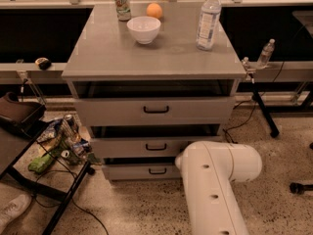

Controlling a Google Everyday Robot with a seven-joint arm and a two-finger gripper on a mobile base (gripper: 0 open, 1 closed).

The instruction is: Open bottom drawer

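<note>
The task is judged to be at its outset. The bottom drawer (142, 172) is seen with its slim front apparently shut into the cabinet (156, 58), and its black handle (157, 171) is not held by anything, so the whole pull is left to be done. The drawer is found lowest of the three, just above the floor. The gripper is hidden behind the white arm (217, 180), which is placed at the drawer front's right end and overlaps it. Whether the claw is spread or pressed together cannot be told.
</note>
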